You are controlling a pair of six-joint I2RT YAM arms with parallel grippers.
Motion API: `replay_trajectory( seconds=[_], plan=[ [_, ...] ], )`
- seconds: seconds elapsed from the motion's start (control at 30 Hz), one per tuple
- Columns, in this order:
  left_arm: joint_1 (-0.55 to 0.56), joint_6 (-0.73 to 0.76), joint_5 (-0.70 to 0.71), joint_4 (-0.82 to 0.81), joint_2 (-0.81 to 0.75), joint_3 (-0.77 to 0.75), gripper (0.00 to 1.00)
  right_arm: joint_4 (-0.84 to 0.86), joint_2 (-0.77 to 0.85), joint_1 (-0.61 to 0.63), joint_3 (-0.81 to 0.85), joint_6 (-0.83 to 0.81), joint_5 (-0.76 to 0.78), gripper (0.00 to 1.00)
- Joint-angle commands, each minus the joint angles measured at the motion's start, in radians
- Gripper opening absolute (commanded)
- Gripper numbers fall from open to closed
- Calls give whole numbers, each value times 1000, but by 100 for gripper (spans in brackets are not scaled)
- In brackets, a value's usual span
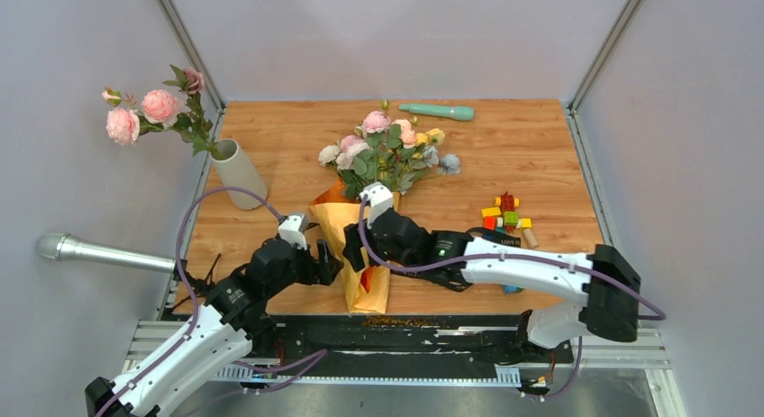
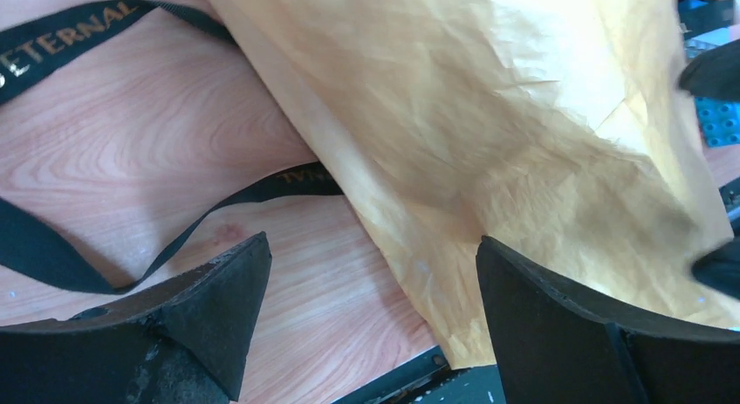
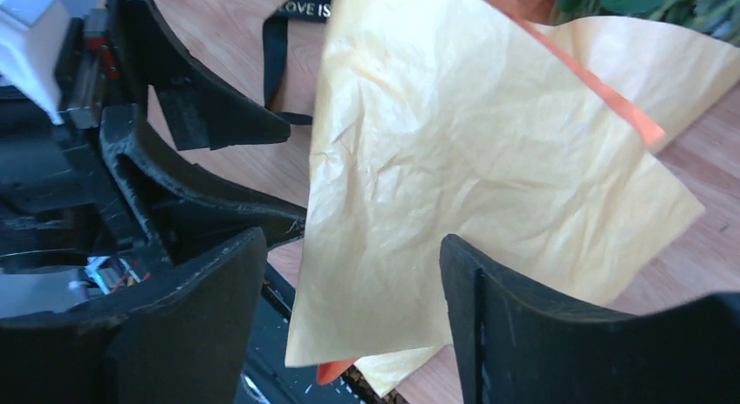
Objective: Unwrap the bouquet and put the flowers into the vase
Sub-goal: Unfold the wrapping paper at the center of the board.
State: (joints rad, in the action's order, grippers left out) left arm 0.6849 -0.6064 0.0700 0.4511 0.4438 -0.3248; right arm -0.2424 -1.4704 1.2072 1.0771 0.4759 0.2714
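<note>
— Right gripper (image 3: 353, 247) jaws stand apart over the orange-tan paper (image 3: 454, 160), gripping nothing. The left gripper (image 2: 371, 247) gapes too, at the paper's edge.
— How should it go on?
— Pinch one loose corner, I'd judge, and peel it off the stems, clear of the slack black strap (image 2: 52, 42).
— And the flowers (image 1: 387, 151)?
— Spilling from the bouquet (image 1: 371, 291) mid-table. The vase (image 1: 239, 174) is at the left, with pink blooms (image 1: 144, 111) in it. Wooden table (image 1: 541, 147), grey walls.

Your bouquet (image 1: 371, 291) lies mid-table, tan paper (image 3: 454, 160) loose, blooms (image 1: 387, 151) pointing far; your white vase (image 1: 240, 174), far left, holds pink flowers (image 1: 160, 104).
</note>
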Motion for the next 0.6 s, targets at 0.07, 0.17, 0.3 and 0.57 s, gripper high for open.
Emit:
replay_trajectory(
  seconds=[0.07,0.17,0.3,0.57],
  plan=[
    [-5,69,-19,-30,43,-100,93,-1,194,-52,-119,29,43,82],
    [-5,45,-12,-28,50,-106,93,14,258,-104,-193,60,17,87],
    [-5,14,-21,-47,36,-99,91,114,356,-203,-349,143,-79,94],
    [-5,-10,-95,-122,54,-75,88,337,468,-289,-594,299,-124,100]
  ],
)
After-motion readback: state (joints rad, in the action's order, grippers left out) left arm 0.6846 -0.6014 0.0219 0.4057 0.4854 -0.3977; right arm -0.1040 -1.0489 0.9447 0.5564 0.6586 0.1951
